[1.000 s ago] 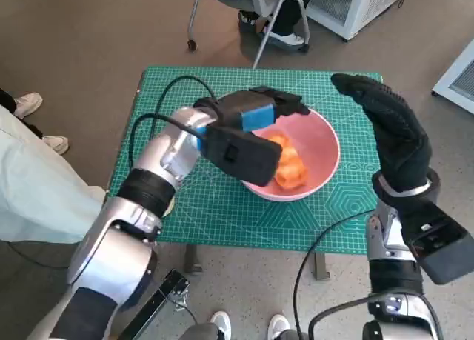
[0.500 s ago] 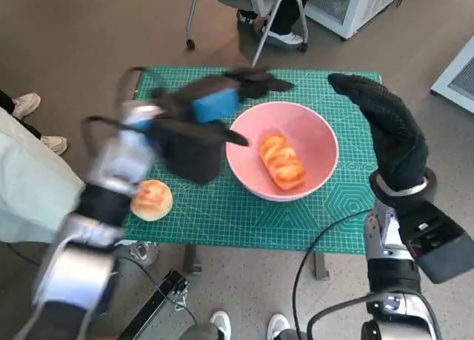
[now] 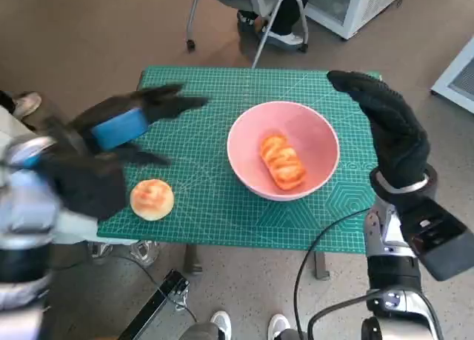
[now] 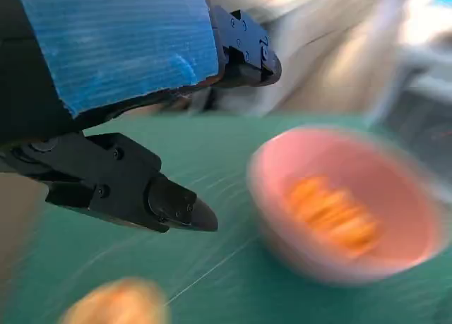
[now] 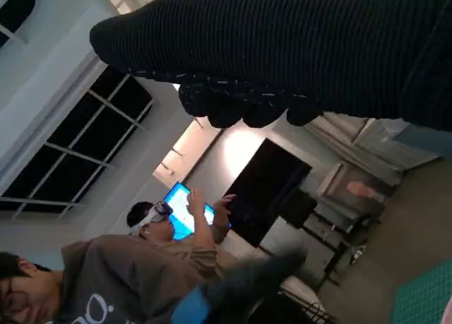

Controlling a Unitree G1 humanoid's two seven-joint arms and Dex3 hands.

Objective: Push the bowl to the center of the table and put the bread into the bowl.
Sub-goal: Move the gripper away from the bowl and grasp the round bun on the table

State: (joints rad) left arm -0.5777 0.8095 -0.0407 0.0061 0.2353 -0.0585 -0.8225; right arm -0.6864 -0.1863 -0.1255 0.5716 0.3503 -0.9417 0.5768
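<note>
The pink bowl (image 3: 283, 149) sits a little right of the middle of the green table mat (image 3: 215, 103), with a long orange bread (image 3: 282, 161) lying in it. A round bun (image 3: 152, 199) lies on the mat near the front left edge. My left hand (image 3: 126, 125) hovers blurred over the mat's left side, fingers apart and empty. The left wrist view shows its fingers (image 4: 141, 190) spread, the bowl (image 4: 346, 225) with the bread (image 4: 332, 211) beyond them, and the bun (image 4: 116, 303) below. My right hand (image 3: 385, 125) stands raised and flat by the bowl's right side, holding nothing.
A chair and someone's feet (image 3: 270, 21) are behind the table's far edge. A person's pale clothing (image 3: 29, 199) and shoe (image 3: 26, 103) are at the left. White cabinets (image 3: 355, 7) stand at the back right. In the right wrist view two people (image 5: 106, 274) sit by a screen.
My left hand left the bowl and swung back left across the mat, empty. The bread stays in the bowl and the round bun has come into sight. The right hand has hardly moved.
</note>
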